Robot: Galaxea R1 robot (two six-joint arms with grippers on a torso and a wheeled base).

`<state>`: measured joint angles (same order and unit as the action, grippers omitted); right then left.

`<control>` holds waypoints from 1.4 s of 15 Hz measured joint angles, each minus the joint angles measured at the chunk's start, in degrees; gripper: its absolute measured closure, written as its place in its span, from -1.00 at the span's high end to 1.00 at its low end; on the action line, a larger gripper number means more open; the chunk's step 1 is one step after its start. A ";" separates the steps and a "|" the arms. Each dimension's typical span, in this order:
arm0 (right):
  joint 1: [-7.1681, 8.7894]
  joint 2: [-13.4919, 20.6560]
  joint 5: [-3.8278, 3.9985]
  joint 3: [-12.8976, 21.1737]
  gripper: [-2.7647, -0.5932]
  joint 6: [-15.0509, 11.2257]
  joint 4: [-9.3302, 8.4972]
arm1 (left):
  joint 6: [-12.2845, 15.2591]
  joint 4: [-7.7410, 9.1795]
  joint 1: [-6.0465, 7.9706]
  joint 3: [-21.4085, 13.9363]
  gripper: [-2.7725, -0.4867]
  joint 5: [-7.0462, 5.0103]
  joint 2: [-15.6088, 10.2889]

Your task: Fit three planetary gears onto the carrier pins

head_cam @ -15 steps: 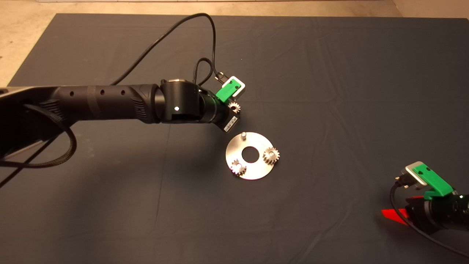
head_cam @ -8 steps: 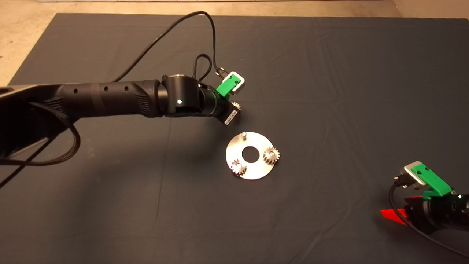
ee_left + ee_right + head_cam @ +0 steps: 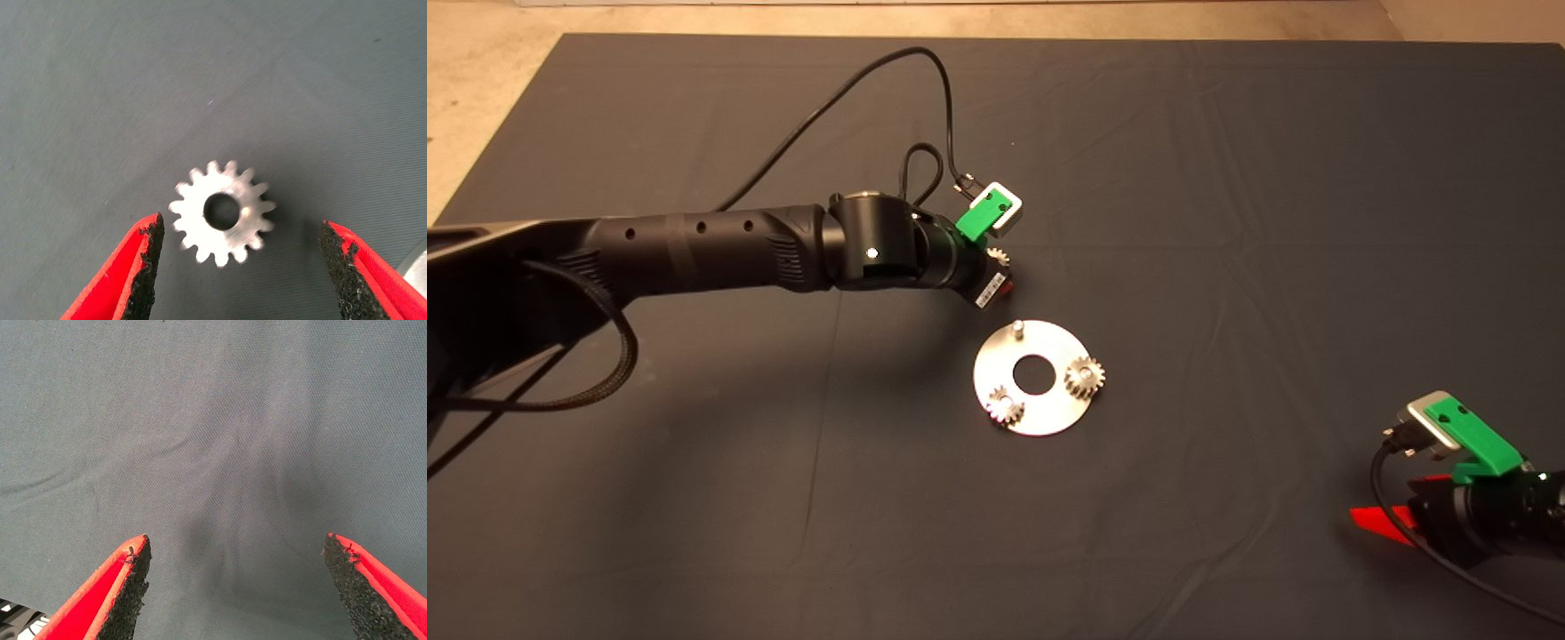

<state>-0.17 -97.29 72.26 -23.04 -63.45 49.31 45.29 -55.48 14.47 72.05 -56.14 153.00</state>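
A shiny silver disc (image 3: pixel 1049 409) with a round central hole lies mid-mat. Two planetary gears (image 3: pixel 1085 377) (image 3: pixel 1005 408) sit on two of its carrier pins; the third pin (image 3: pixel 1016 327) stands bare at the disc's far edge. The third gear (image 3: pixel 222 212) lies flat on the mat just beyond the disc, partly hidden under the left gripper in the head view (image 3: pixel 998 257). My left gripper (image 3: pixel 237 243) is open, low over this gear, its fingers on either side and apart from it. My right gripper (image 3: pixel 233 553) is open and empty over bare mat at the lower right (image 3: pixel 1383 520).
The dark mat (image 3: pixel 1227 178) covers the table, with pale floor beyond its far and left edges. The left arm's black cable (image 3: pixel 925 98) loops above the mat behind the gripper. The disc's edge shows at one corner of the left wrist view (image 3: pixel 417 267).
My left arm has lowered and drawn in a little over the loose gear, covering more of it. The disc, its two gears and the right arm have not moved.
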 joint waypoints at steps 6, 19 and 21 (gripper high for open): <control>-0.01 0.00 -0.01 0.00 0.22 0.00 0.00 | -1.55 0.05 -0.37 1.74 -0.03 1.37 0.04; 0.01 -0.30 0.01 0.02 0.22 0.00 0.00 | -2.79 -0.04 -1.87 7.21 -0.12 5.64 2.95; 0.00 -0.30 0.01 0.02 0.22 0.00 0.00 | -2.82 -0.02 -2.10 7.69 -0.21 6.39 3.01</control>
<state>-0.16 -97.60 72.27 -23.02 -63.45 49.31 42.47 -55.50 12.37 79.74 -49.75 156.02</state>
